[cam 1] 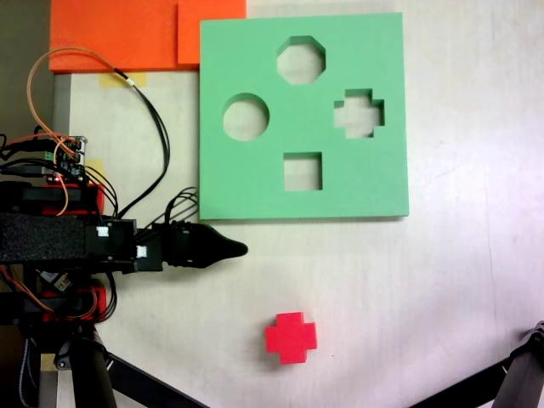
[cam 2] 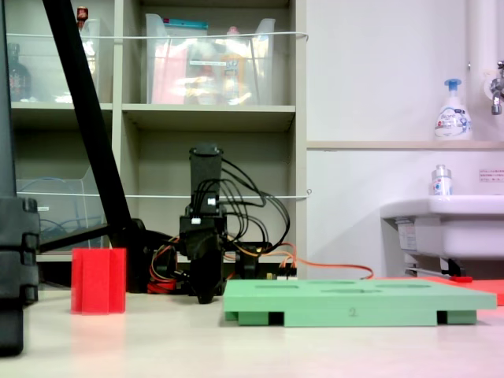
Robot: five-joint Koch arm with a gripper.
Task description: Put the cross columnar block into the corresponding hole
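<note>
Since both views overlap the jaws [cam 1: 236,249], I cannot tell their state.

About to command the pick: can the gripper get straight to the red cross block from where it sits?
Probably yes. The gripper sits beside the red cross block with only bare table between; the green board lies off that path.

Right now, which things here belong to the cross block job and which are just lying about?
For the job: red cross block, cross hole, green board, end effector.
Lying about: orange foam, soap bottle, sink, shelf bins.
</note>
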